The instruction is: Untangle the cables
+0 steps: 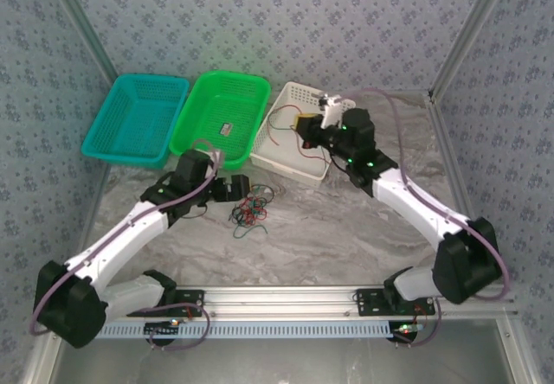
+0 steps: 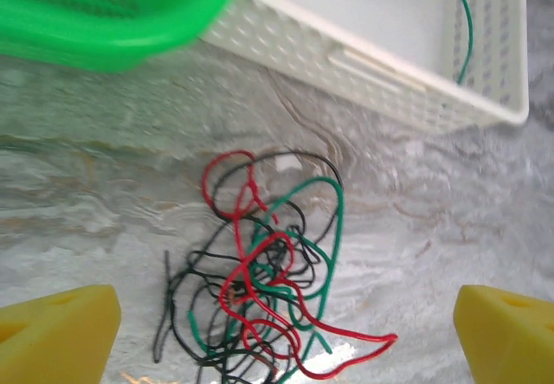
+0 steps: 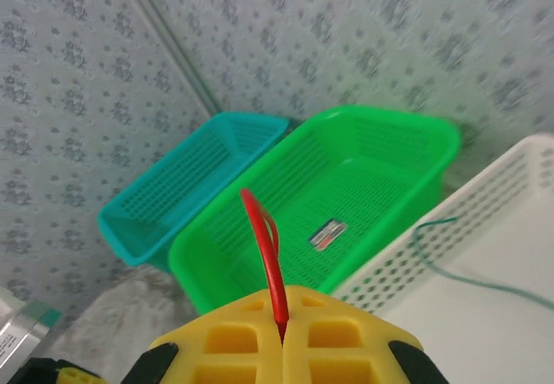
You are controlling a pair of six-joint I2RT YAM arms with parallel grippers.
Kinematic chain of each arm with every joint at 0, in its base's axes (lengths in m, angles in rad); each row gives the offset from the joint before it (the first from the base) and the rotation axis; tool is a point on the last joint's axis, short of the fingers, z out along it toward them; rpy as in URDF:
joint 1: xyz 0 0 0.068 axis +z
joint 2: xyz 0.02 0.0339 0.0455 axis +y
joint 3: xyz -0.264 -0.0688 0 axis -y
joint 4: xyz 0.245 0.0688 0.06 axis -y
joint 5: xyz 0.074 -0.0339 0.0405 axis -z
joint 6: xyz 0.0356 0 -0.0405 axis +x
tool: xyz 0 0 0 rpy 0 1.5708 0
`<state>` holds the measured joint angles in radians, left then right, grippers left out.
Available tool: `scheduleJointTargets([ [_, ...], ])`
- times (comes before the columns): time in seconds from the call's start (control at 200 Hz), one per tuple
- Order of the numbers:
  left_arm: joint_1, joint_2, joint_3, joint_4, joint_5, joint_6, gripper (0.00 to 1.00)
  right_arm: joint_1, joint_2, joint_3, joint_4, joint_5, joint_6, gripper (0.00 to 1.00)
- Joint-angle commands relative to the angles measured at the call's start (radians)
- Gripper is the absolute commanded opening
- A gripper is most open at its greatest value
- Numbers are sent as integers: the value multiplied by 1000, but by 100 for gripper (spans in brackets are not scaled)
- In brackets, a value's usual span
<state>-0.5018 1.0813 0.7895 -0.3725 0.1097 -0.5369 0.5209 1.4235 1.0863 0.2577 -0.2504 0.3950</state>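
Low in the left wrist frame, the tangle of thin red, green and black cables lies on the grey marbled table, between the spread jaws of the left gripper. The right gripper, jaws pressed together, pinches one red wire at its frame's centre. Closing on the whole knot would likely tighten it.

Marbled table: teal basket, green basket, white basket along back; tangled cables nearer front.
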Motion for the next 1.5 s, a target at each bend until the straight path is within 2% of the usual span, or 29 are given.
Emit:
scheduleJointTargets([
  [0.0,26,-57,-8,-20,-110,-102,99,72,115,145,-84,78,118,0],
  [0.075,27,-89,-19,-22,-159,-121,99,106,200,232,-91,128,175,0],
  [0.235,36,-97,-36,-73,-248,-177,99,146,391,407,-40,131,321,0],
  [0.5,39,-80,-67,-62,-235,-212,99,165,665,641,78,280,428,0],
  [0.62,39,-65,-64,-60,-220,-201,99,170,785,777,56,293,430,1],
  [0.655,39,-59,-63,-57,-213,-197,99,171,816,816,39,286,425,4],
  [0.7,39,-51,-62,-50,-199,-191,99,174,848,855,36,265,410,13],
  [0.735,39,-45,-62,-43,-183,-184,99,177,865,879,26,252,395,22],
  [0.785,39,-36,-62,-31,-156,-171,99,182,871,894,9,234,356,40],
  [0.864,38,-17,-62,-8,-102,-146,100,188,846,903,-56,222,273,70],
  [0.894,37,-8,-62,-2,-83,-134,99,189,829,897,-80,218,245,78],
  [0.934,36,5,-61,4,-59,-117,100,189,798,875,-104,217,191,98],
  [0.944,36,8,-60,5,-54,-115,99,189,788,866,-106,219,179,100],
  [1.039,22,39,-44,-6,-34,-74,99,187,689,764,-112,220,97,100],
  [1.219,-44,81,-7,-46,-91,-31,99,185,442,484,-153,276,-33,100],
  [1.329,-87,110,29,-88,-153,-51,99,174,297,294,-187,299,-50,100],
  [1.499,-117,173,107,-120,-122,-36,91,169,119,60,-293,365,-21,100],
])
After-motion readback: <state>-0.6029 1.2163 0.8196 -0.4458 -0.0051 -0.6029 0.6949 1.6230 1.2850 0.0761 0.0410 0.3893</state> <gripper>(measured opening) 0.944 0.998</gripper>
